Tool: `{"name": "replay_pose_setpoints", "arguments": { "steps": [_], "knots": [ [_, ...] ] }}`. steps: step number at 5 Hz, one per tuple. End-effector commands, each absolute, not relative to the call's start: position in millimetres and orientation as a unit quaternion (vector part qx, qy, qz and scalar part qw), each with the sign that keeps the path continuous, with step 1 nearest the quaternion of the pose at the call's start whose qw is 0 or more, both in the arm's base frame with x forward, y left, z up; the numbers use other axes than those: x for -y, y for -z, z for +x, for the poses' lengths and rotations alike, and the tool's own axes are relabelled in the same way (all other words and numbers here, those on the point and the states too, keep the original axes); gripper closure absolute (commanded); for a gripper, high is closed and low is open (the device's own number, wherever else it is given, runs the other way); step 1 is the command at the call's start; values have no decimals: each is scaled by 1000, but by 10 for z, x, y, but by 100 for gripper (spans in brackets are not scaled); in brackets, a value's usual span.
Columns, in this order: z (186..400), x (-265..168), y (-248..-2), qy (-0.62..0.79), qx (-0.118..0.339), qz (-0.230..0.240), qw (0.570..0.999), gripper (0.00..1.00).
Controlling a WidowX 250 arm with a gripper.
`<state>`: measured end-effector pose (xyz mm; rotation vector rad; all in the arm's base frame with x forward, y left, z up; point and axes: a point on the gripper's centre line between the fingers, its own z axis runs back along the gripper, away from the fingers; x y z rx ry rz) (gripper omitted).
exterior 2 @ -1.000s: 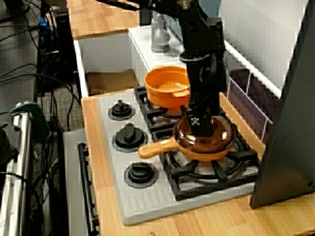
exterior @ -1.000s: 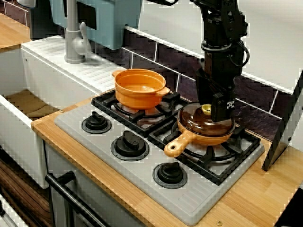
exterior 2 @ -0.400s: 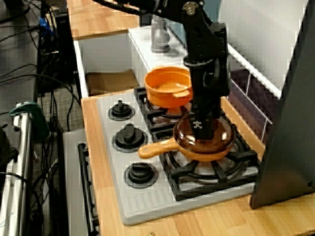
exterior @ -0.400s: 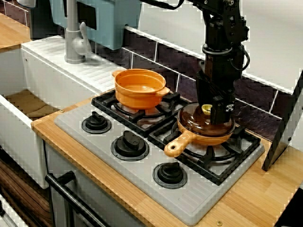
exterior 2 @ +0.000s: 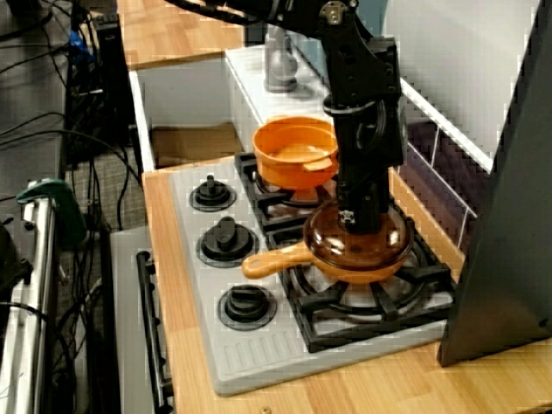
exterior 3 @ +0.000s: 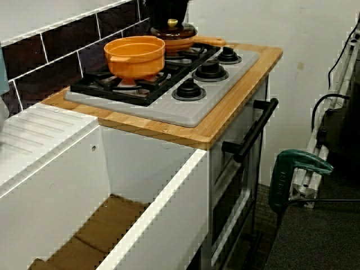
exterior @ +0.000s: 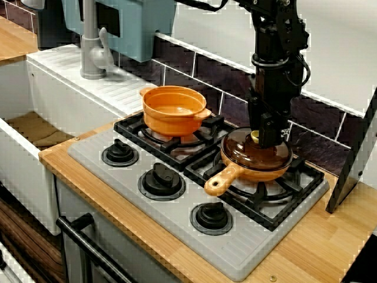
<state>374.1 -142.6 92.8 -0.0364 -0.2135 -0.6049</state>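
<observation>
An orange frying pan [exterior: 221, 181] sits on the right-hand burner, its handle pointing toward the stove's front. A brown glass lid [exterior: 250, 154] with a yellow knob [exterior: 255, 137] covers it. My black gripper [exterior: 265, 141] hangs straight down over the lid, its tips right at the knob, which shows just beside one finger. The view from the counter's end puts the gripper [exterior 2: 360, 222] on the lid [exterior 2: 358, 246]. From the sink side, the knob [exterior 3: 172, 23] peeks out under the gripper [exterior 3: 169, 16]. How far apart the jaws stand is hidden. An orange pot [exterior: 174, 109] stands on the neighbouring burner.
Three black stove dials [exterior: 161, 180] line the grey hob's front. A grey faucet [exterior: 91, 41] and a deep white sink [exterior 3: 112, 225] lie to the left. A dark slanted panel [exterior: 353, 159] stands at the right, a tiled wall behind, and a green clamp [exterior 3: 295, 171] on the floor side.
The gripper has turned about its upright axis over the lid, so the marked finger face shows less, and it sits about as high as before. Pan, lid and pot have not moved.
</observation>
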Motion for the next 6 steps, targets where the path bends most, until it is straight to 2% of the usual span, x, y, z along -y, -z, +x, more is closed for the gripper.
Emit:
{"name": "replay_pose_setpoints", "arguments": {
  "steps": [1,3,4,6],
  "knots": [
    [3818,1326,-1306,298,121,-32,946,100],
    [3790,1128,-1712,274,140,-57,950,100],
    [3782,950,-1772,265,131,-53,954,100],
    [3667,476,-1868,238,149,-31,959,100]
  ]
}}
